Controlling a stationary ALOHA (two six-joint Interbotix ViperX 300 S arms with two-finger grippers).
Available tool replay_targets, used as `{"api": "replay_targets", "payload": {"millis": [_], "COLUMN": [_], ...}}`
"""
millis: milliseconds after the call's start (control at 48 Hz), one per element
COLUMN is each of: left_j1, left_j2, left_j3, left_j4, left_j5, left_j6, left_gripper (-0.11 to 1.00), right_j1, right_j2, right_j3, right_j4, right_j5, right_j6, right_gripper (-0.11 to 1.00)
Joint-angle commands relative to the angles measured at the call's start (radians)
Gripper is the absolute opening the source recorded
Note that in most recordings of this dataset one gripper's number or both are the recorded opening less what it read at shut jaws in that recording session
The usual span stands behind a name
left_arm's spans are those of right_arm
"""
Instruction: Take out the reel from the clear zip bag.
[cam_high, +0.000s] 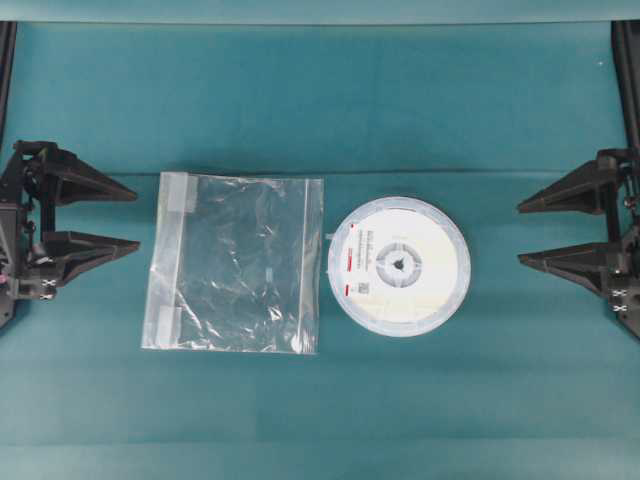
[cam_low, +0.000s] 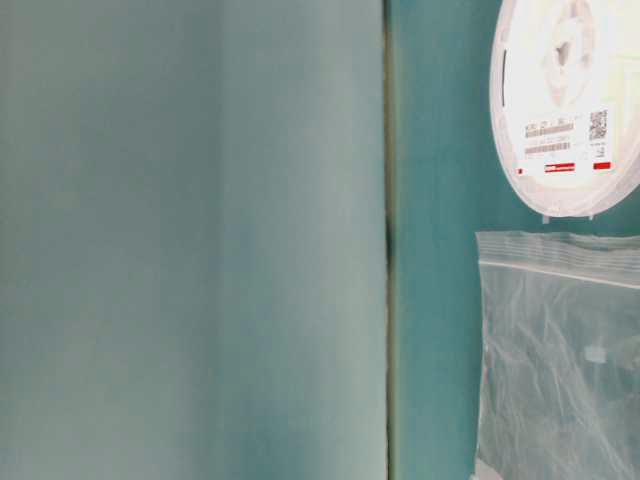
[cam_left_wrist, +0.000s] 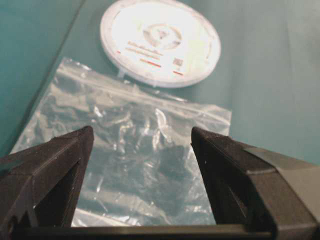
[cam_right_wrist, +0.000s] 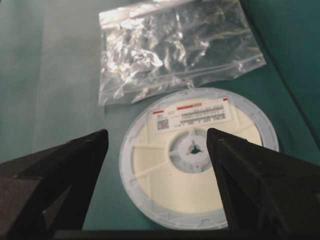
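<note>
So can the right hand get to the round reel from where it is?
Probably yes. The right hand is open and points at the reel, which lies flat on the table beside the clear zip bag, not inside it. Only bare table lies between them.

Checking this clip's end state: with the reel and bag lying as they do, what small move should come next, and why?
Probably none beyond holding still. The reel already lies flat on the table, outside the clear zip bag, which looks empty beside it. The left claw and right claw both stand open at the table's sides, holding nothing. The task looks done, so I'd leave both arms parked.
</note>
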Motion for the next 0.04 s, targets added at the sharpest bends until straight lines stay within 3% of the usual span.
{"api": "replay_targets", "payload": {"millis": [0, 21], "left_j1": [-0.002, -0.002], "left_j2": [0.005, 0.005], "left_j3": [-0.025, -0.025], "left_j4": [0.003, 0.002], "left_j5": [-0.009, -0.008], "left_j6": [-0.002, -0.002], "left_gripper": [0.86, 0.86], "right_j1": [-0.002, -0.003], "right_j2": [0.006, 0.008], "right_j3": [-0.011, -0.011], "right_j4": [0.0, 0.0], "right_j5": [-0.003, -0.003], "right_j6": [-0.002, -0.002], "right_gripper": [0.88, 0.88]}}
